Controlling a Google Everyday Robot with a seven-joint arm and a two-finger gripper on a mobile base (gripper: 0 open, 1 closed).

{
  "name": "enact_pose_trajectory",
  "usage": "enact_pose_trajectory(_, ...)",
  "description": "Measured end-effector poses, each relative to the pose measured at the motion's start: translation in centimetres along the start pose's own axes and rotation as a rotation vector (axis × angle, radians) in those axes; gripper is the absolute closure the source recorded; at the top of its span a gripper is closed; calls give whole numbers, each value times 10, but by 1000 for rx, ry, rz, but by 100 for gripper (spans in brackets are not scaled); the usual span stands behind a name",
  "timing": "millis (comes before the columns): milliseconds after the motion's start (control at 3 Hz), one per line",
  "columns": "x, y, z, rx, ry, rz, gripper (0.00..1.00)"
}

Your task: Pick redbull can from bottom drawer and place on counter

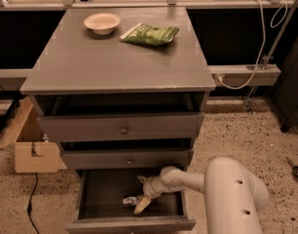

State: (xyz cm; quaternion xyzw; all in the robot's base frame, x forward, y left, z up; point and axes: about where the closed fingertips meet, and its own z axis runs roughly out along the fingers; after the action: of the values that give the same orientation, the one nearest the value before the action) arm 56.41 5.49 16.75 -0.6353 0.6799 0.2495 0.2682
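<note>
The bottom drawer (98, 195) of the grey cabinet stands pulled open, with a dark flat inside. The redbull can (129, 200), small, silver and crinkly, lies on its side on the drawer floor near the front middle. My gripper (141, 193) reaches down into the drawer from the right. Its pale fingers (142, 205) are spread, one toward the back and one toward the front. The front finger is right beside the can's right end. The counter (115, 57) is the cabinet's flat grey top.
A cream bowl (102, 22) and a green snack bag (151, 34) lie at the back of the counter. The two knobbed drawers (123, 129) above stand slightly ajar. A cardboard box (32, 150) sits on the floor to the left. My white arm (232, 194) fills the lower right.
</note>
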Motion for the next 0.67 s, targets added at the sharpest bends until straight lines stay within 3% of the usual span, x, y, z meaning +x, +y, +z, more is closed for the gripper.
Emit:
enact_pose_trajectory(333, 6, -4, 19, -12, 4, 5, 0)
enact_pose_trajectory(667, 20, -5, 36, -27, 24, 15, 27)
